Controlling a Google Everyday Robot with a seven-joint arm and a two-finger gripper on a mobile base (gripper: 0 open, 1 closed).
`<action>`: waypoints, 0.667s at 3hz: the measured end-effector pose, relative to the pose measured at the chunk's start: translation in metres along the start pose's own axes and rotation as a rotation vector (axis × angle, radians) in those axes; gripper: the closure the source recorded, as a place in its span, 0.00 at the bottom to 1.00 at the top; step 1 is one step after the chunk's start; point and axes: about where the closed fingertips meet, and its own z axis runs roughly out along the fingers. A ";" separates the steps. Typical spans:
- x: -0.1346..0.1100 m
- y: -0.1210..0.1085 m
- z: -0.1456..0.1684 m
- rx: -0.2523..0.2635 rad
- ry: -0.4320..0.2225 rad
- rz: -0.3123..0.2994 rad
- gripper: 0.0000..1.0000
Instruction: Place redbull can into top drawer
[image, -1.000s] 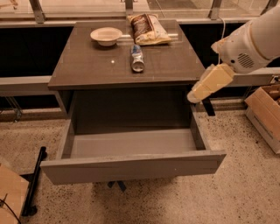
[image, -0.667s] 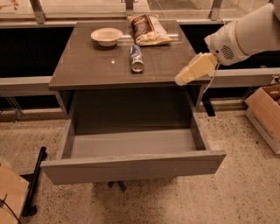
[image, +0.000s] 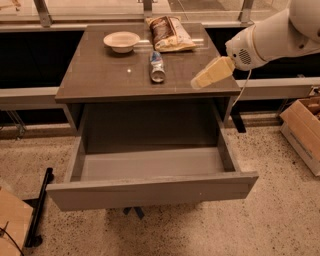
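Gripper (image: 199, 81) over cabinet top (image: 100, 77), near redbull can (image: 157, 66).

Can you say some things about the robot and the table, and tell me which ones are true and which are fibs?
1. The redbull can lies on its side on the cabinet top. True.
2. The top drawer is shut. False: it is pulled open.
3. The gripper touches the can. False: it hangs over the top's right edge, apart from the can.
4. A bowl sits left of the snack bag. True.
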 end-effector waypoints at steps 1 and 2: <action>0.003 0.002 0.007 0.005 0.017 0.020 0.00; 0.002 0.007 0.045 -0.009 -0.013 0.092 0.00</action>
